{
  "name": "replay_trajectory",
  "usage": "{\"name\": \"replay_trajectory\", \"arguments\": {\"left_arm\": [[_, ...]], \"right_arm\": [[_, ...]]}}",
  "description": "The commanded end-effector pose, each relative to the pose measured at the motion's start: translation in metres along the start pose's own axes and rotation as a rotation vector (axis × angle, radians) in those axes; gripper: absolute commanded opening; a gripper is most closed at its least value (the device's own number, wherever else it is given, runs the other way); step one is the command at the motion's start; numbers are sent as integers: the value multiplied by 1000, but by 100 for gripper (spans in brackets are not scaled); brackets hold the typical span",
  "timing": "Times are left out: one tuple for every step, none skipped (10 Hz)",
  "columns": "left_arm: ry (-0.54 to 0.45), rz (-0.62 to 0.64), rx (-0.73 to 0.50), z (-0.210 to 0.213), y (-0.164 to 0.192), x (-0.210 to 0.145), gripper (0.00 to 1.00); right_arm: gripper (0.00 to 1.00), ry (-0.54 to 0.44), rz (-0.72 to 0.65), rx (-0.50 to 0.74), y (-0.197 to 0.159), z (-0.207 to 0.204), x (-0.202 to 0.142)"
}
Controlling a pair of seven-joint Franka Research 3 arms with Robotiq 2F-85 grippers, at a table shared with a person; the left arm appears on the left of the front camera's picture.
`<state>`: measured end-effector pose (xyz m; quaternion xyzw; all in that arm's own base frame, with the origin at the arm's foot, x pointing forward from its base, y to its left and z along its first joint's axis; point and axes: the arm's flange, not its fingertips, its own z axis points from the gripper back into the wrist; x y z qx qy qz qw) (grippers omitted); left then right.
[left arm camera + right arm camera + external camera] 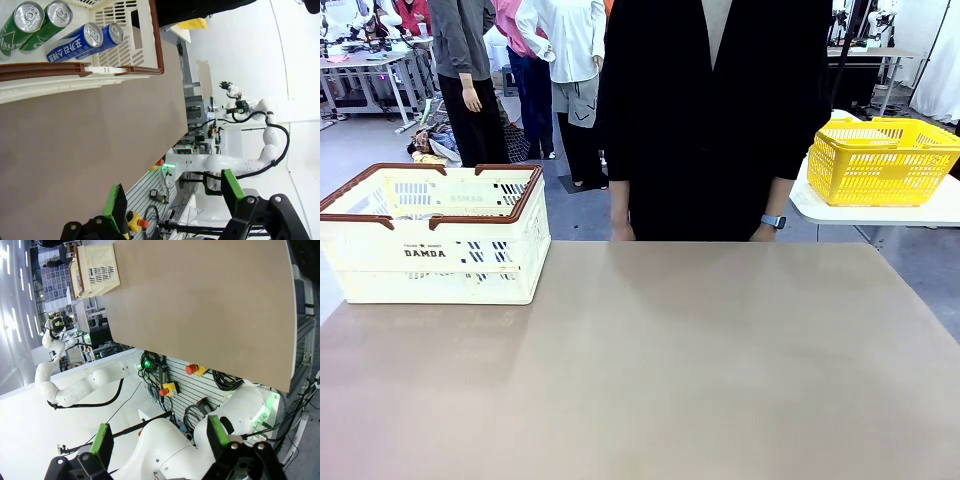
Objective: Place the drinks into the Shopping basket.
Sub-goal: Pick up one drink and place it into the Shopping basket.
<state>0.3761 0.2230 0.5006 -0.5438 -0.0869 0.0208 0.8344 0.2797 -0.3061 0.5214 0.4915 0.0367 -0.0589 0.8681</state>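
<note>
The Shopping basket (435,250) is sitting at the far left corner of the table (650,370), close to the left edge. Inside it (seen from the left wrist) two green drinks (30,22) and two blue drinks (82,41) are lying side by side. The left gripper (172,197) is hanging with its jaws spread wide, gripping nothing. The right gripper (157,437) is likewise gaping, nothing between its green pads (218,435). A person (715,110) is standing at the far edge.
</note>
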Motion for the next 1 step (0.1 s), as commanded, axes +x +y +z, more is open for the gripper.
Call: {"name": "replay_trajectory", "arguments": {"left_arm": [[-9,3,0,-3,-2,-1,100]], "right_arm": [[100,5,-6,-4,3,1,-2]]}}
